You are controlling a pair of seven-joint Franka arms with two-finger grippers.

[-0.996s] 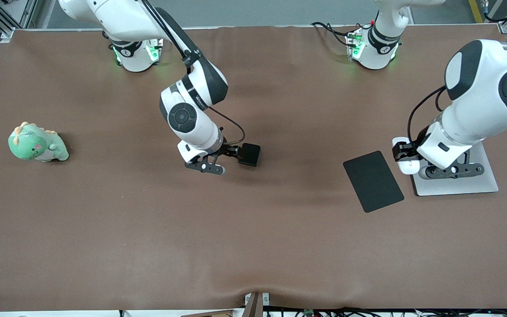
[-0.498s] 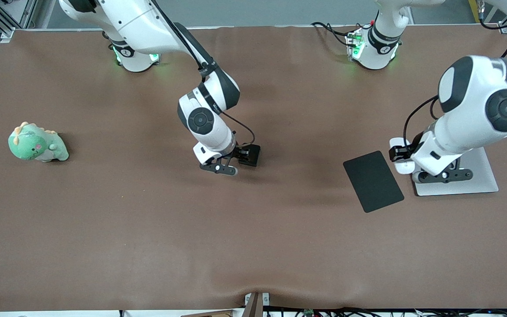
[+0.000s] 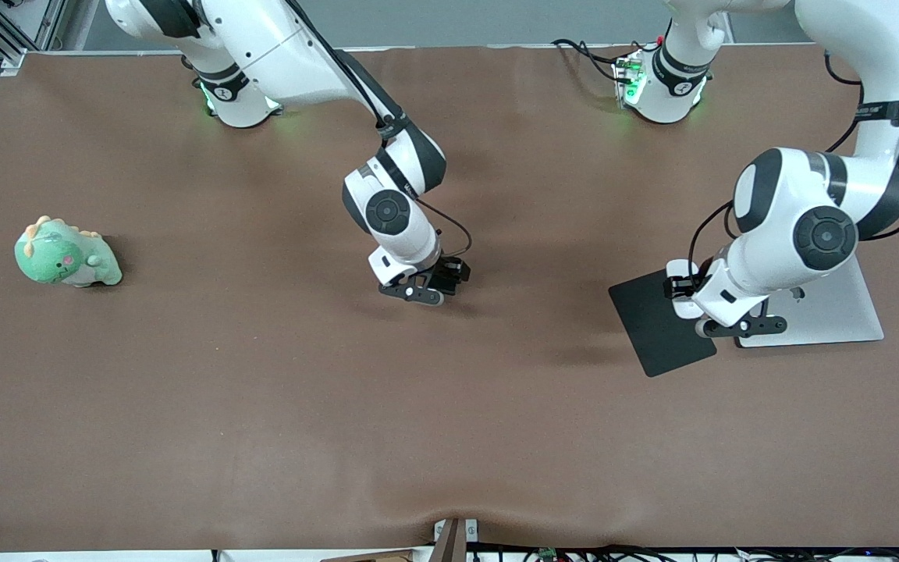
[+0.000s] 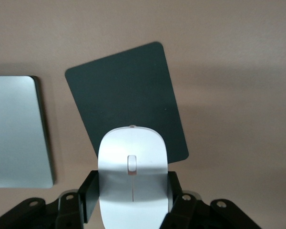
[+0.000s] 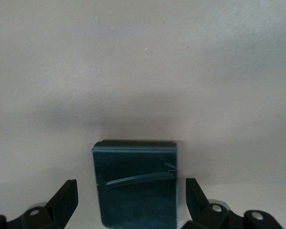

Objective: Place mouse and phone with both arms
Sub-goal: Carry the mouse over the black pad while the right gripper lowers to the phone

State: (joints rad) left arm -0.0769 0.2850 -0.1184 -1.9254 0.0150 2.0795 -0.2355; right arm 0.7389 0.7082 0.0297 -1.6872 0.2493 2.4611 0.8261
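The white mouse [image 4: 132, 181] is clamped between the fingers of my left gripper [image 4: 131, 195], which is shut on its sides. This left gripper [image 3: 680, 289] holds the mouse [image 3: 679, 269] in the air over the edge of the black mouse pad [image 3: 652, 328]. The black phone [image 5: 136, 183] lies flat on the brown table. My right gripper [image 5: 132, 200] is open, with one finger on each side of the phone and a gap at both. In the front view the right gripper [image 3: 449, 279] hides most of the phone.
The mouse pad [image 4: 128, 95] lies beside a silver plate [image 3: 840, 320] at the left arm's end of the table. The plate [image 4: 16, 129] also shows in the left wrist view. A green dinosaur toy [image 3: 65, 254] sits at the right arm's end.
The right gripper slid toward the left arm's end until its open fingers straddled the phone. The left arm carried the mouse from beside the silver plate to over the mouse pad's edge.
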